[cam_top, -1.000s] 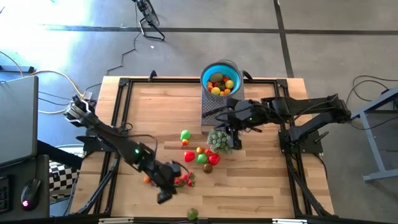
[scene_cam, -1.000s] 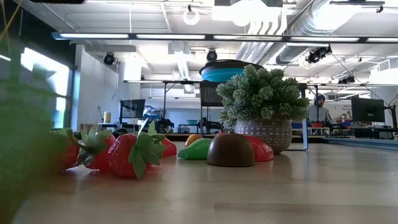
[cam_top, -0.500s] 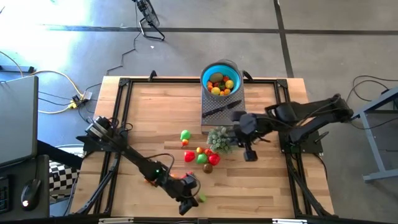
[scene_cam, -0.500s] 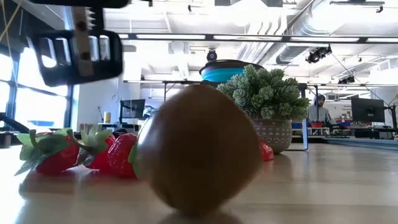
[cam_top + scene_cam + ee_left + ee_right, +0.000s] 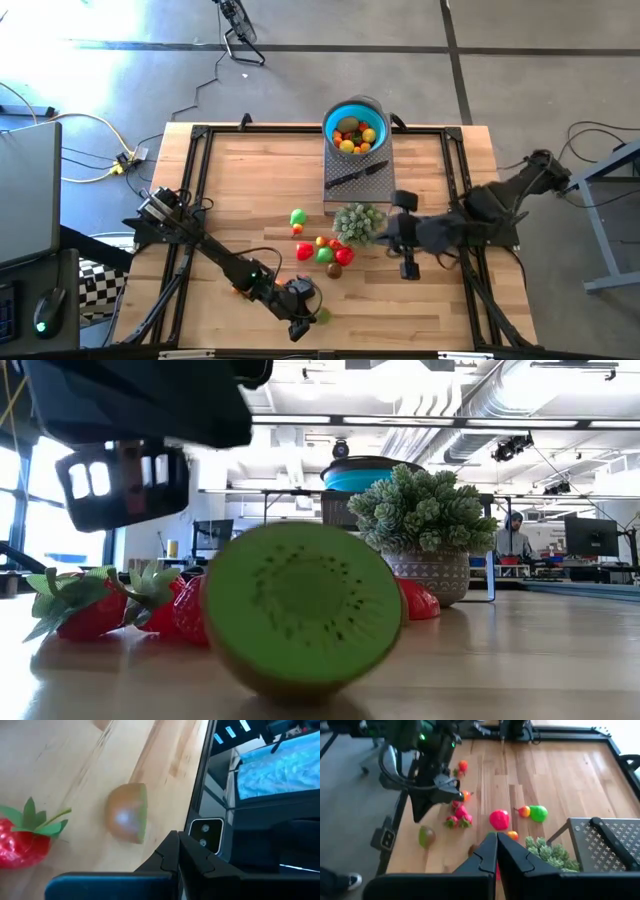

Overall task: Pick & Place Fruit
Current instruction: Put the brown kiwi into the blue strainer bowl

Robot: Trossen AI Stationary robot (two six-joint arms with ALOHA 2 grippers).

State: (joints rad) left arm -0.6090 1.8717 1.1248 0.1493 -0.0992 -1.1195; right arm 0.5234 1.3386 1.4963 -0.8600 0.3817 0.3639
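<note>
Kiwi half (image 5: 126, 813) on the table just beyond the closed, empty left pincer (image 5: 178, 851)

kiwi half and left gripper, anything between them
Nothing: bare wood separates the kiwi half from the shut left gripper, as the left wrist view shows.

On my wooden table (image 5: 250, 190) a blue bowl (image 5: 333, 116) sits on a perforated grey stand (image 5: 380, 183) at the far edge. A black-handled knife (image 5: 352, 175) lies on that stand. Just beside its near edge stands my pale green bushy plant (image 5: 356, 221) in a patterned pot (image 5: 436, 574). Cables (image 5: 70, 125) trail over the grey floor (image 5: 560, 60). In the room behind, a person (image 5: 514, 536) sits at a desk.
</note>
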